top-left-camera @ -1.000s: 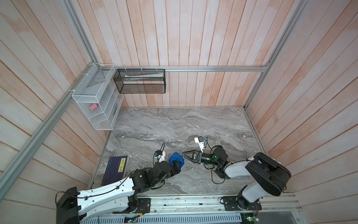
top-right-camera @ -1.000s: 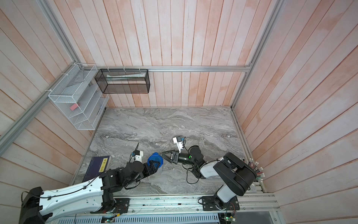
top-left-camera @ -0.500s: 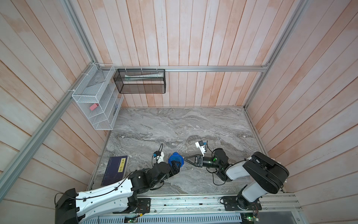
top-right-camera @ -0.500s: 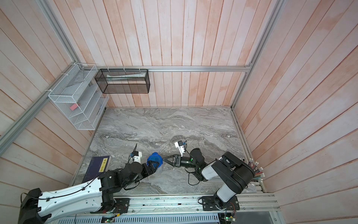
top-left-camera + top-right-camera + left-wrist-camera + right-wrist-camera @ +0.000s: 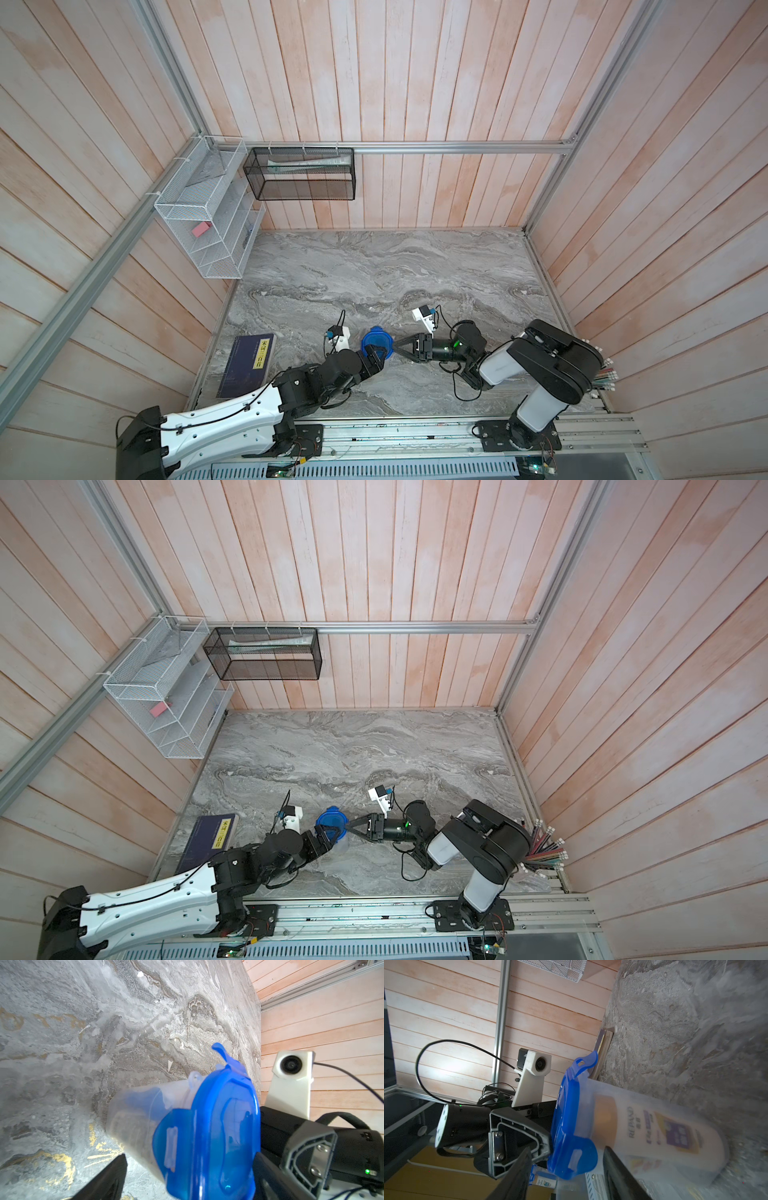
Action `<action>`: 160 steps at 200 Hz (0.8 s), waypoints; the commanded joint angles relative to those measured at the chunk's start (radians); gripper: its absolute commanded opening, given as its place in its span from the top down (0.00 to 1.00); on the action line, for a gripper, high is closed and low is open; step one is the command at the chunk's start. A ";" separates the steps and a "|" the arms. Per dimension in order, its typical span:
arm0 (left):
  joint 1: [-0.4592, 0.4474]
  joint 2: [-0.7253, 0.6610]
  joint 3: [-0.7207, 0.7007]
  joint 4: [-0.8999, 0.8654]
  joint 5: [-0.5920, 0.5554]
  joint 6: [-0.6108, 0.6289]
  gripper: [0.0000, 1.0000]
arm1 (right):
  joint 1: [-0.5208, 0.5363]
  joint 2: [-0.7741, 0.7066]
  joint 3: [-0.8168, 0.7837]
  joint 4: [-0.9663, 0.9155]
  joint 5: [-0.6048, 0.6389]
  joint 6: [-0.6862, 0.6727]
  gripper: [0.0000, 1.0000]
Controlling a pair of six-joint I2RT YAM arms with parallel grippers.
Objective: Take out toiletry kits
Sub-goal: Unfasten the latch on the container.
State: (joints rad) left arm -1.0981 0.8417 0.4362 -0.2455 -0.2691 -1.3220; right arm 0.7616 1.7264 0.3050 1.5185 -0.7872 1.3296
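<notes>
A clear plastic jar with a blue clip lid stands on the marble table between my two grippers. The toiletry kits are inside it. A white bottle with an orange-amber cap shows through the jar wall, and the rest is blurred. My left gripper straddles the jar at lid height. One finger lies against the lid and the other stands apart from the wall. My right gripper is open around the lid's blue clip flap, with gaps on both sides.
A dark blue book lies at the table's left edge near the left arm. A white wire rack and a black mesh basket hang on the walls. A bunch of pencils stands behind the right arm's base.
The right gripper has shifted slightly toward the front edge, staying at the jar's lid. The jar and the left arm have hardly moved.
</notes>
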 commanded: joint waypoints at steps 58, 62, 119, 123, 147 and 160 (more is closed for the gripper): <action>0.003 0.023 -0.077 -0.163 -0.002 0.004 0.06 | 0.005 0.051 0.000 0.287 -0.006 0.154 0.47; 0.003 0.022 -0.078 -0.164 -0.002 0.002 0.06 | 0.005 0.048 0.001 0.287 -0.004 0.152 0.47; 0.003 0.035 -0.076 -0.160 -0.002 0.001 0.06 | 0.005 -0.012 0.017 0.288 0.002 0.160 0.49; 0.003 0.036 -0.075 -0.159 -0.003 0.000 0.06 | 0.005 -0.018 0.013 0.287 0.004 0.161 0.49; 0.003 0.049 -0.077 -0.159 0.000 -0.005 0.06 | -0.007 -0.050 -0.013 0.287 0.015 0.160 0.49; 0.002 0.054 -0.079 -0.159 0.001 -0.006 0.06 | -0.018 -0.065 -0.025 0.288 0.013 0.161 0.49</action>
State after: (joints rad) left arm -1.0981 0.8482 0.4183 -0.2039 -0.2691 -1.3334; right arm 0.7578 1.7187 0.2924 1.5581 -0.7723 1.4803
